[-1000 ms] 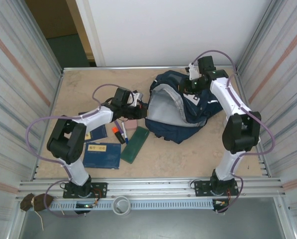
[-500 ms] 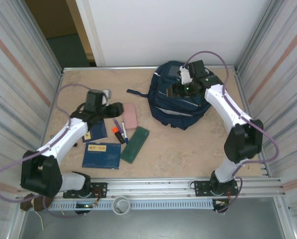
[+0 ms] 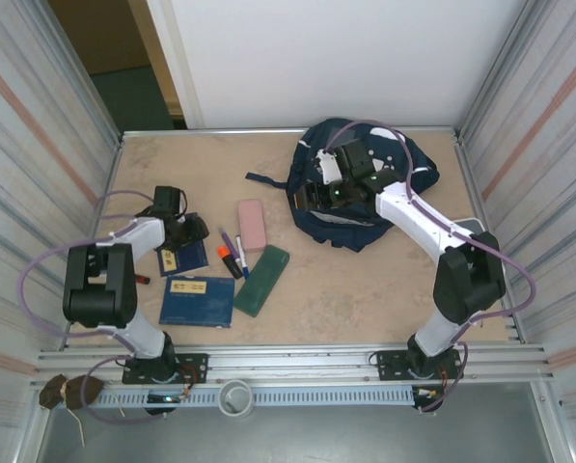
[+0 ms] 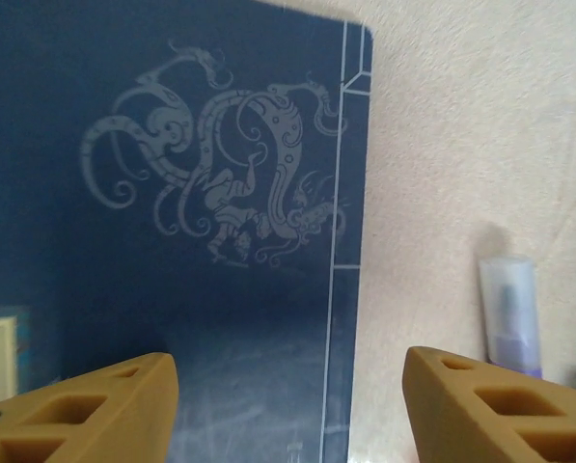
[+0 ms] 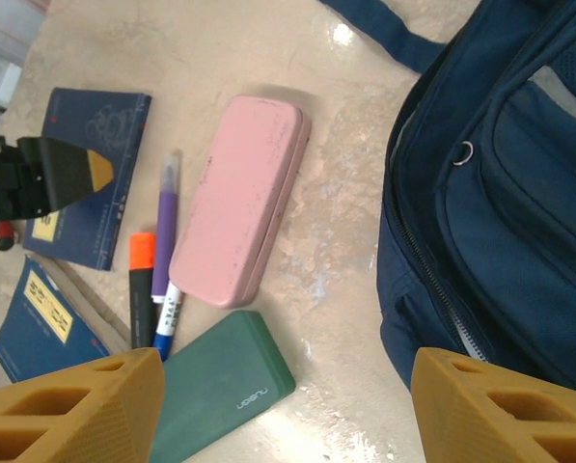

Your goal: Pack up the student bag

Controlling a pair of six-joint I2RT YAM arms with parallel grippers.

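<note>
The left gripper (image 4: pixel 288 386) is held open and empty just above a dark blue notebook (image 4: pixel 172 193) near the left edge of the table (image 3: pixel 365 299). The right gripper (image 5: pixel 286 371) is likewise spread wide, with nothing gripped, at the left flank of the student bag (image 3: pixel 345 230). The bag is laid near the far edge, right of centre. A pink case (image 5: pixel 234 212) is located between notebook and bag.

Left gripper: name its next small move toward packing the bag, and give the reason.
Probably ease the left gripper straight down and close on the right edge of the blue notebook. Its jaws stand open astride that edge, and the notebook lies flat on the table, not yet in the backpack.
</note>
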